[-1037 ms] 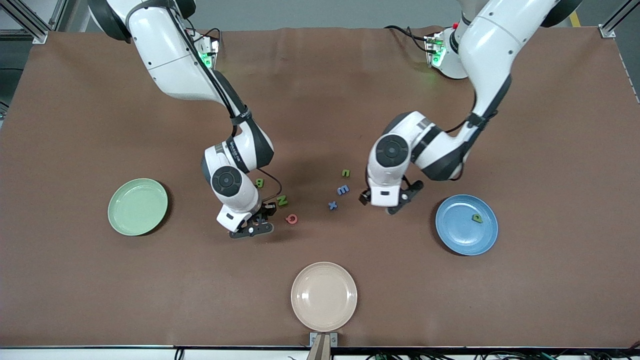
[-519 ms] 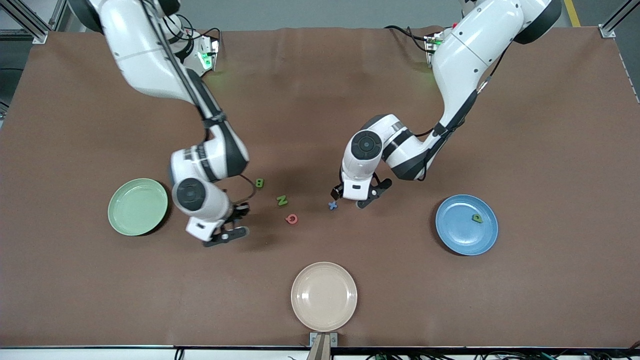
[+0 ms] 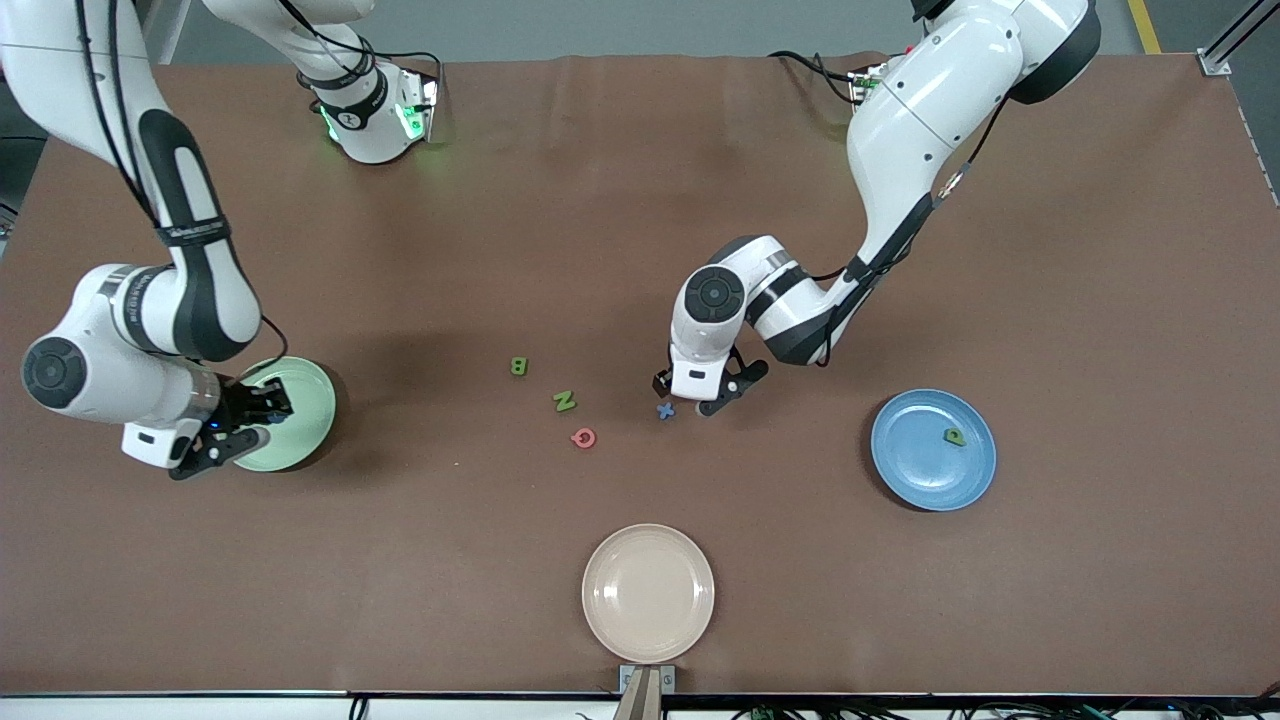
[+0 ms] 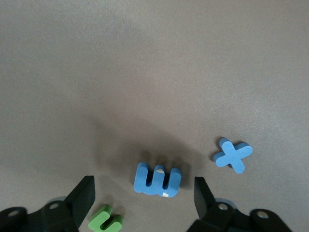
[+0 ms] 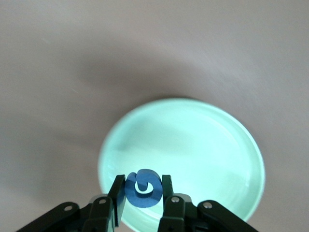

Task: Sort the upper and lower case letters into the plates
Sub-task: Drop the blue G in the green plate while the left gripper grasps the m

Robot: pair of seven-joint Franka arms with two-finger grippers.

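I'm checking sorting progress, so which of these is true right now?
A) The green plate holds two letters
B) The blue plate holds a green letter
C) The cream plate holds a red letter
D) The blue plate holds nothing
B: a single small green letter lies on the blue plate, while the cream plate shows no letter on it.

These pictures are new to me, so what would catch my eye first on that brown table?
Probably the right gripper over the pale green plate at the right arm's end of the table, pinching a blue letter. Next, the left gripper hangs open above a blue m near the table's middle, with a blue x and a green letter beside it. The blue plate already holds one green letter.
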